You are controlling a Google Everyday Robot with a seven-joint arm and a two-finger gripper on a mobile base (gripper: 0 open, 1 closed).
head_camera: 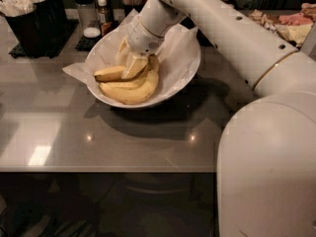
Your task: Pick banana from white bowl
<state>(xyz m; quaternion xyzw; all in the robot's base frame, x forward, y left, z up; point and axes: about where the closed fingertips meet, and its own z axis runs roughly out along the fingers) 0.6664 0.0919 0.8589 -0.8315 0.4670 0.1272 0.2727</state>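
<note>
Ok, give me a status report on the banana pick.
Tool down inside the white bowl, over the loose banana. Banana lying in bowl, not yet lifted. Joined pair of bananas right beside it, crowding the grasp.

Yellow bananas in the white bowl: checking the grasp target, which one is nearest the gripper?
The loose dark-tipped yellow banana pointing left, right under the gripper; the joined pair lies nearer the camera.

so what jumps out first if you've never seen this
The big white robot arm fills the right side and stretches across to the upper middle. Its gripper is down inside the white bowl on the grey table, right over a loose banana lying beside other bananas.
</note>
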